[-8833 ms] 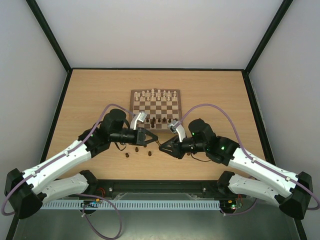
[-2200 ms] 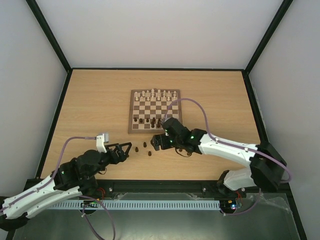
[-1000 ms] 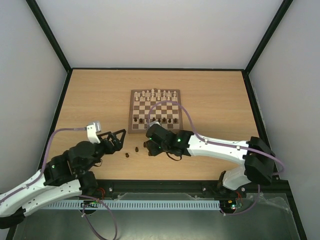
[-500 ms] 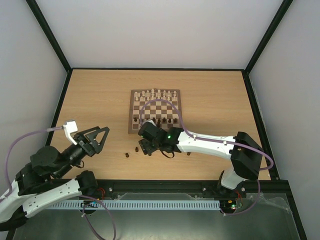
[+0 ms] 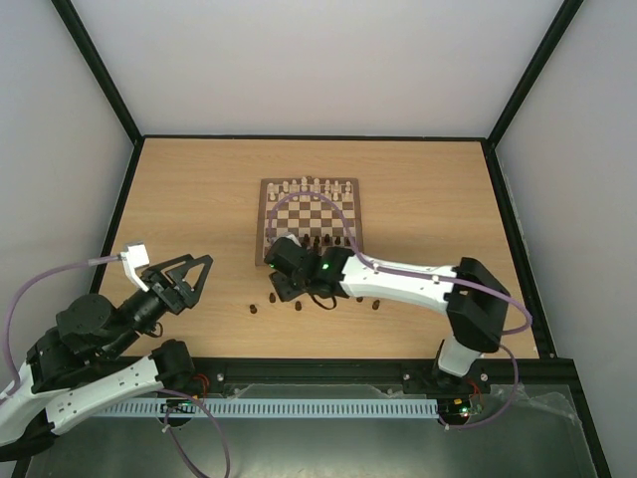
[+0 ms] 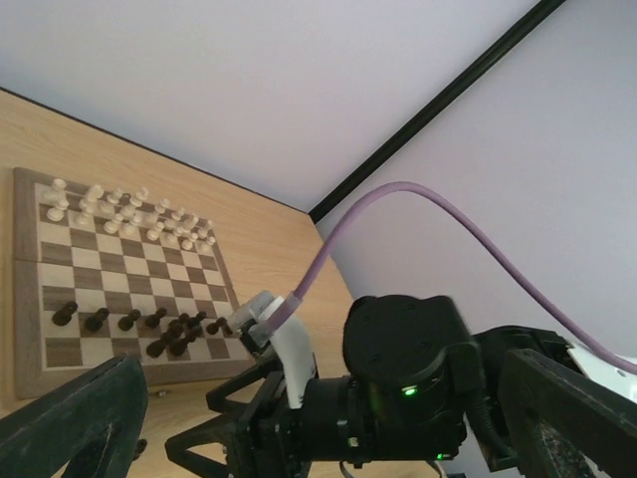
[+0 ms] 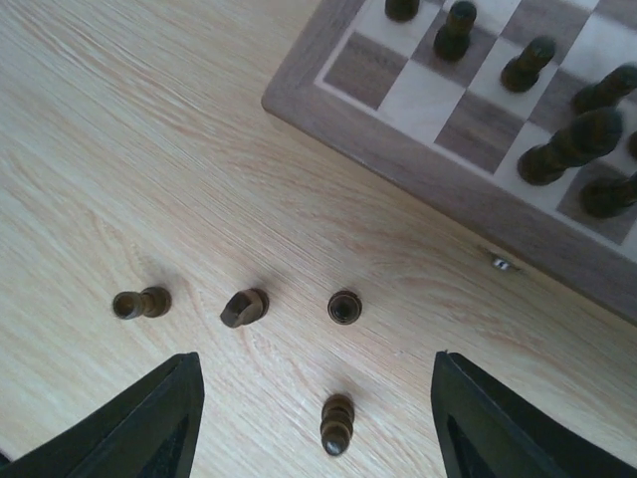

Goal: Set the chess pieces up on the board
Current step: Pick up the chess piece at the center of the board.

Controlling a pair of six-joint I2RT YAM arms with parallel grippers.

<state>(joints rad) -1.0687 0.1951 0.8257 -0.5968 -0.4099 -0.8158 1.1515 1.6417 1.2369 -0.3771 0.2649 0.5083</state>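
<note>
A square wooden chessboard (image 5: 311, 217) lies near the middle of a light wooden table (image 5: 179, 189), seen from above. Cream-white chessmen (image 5: 311, 186) fill its two far rows. Dark brown chess pieces (image 5: 315, 241) stand in a loose line on its near squares, not yet in ordered ranks. Four more dark pieces (image 7: 244, 307) sit on the bare table just off the board's near left corner: all four stand upright. The right end effector (image 7: 315, 360) hovers over these four, its fingers (image 7: 149, 418) spread wide with nothing between them. The left end effector (image 5: 199, 277) is held at the near left, well apart from the chessboard, its jaws fully wide and empty.
</note>
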